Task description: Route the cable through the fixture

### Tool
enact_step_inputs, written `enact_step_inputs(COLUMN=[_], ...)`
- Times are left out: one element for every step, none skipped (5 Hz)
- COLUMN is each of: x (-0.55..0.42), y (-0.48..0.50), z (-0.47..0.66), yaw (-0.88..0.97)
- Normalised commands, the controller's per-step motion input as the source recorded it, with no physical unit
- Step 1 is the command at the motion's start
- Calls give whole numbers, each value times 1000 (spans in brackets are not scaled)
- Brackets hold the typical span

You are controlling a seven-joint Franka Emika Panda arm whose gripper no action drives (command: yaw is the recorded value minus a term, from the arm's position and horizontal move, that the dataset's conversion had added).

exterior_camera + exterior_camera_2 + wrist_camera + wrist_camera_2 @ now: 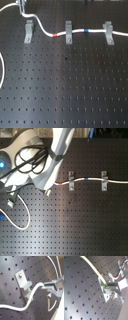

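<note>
The first exterior view looks steeply down at the black perforated tabletop from fairly close, taking in all three clips in a row. The second exterior view sits farther back and also looks down — the arm fills the second exterior view's left. Both exterior views share the cable and the clips. Both wrist views ride close to the board, looking along the tool.

A lab bench: a black perforated optical breadboard with grey metal clips bolted on.
</note>
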Motion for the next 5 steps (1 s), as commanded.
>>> enact_step_inputs(x=[-97, 33, 66, -37, -13], y=[-333, -221, 0, 202, 153], z=[58, 164, 170, 75, 28], yaw=[468, 611, 623, 683, 743])
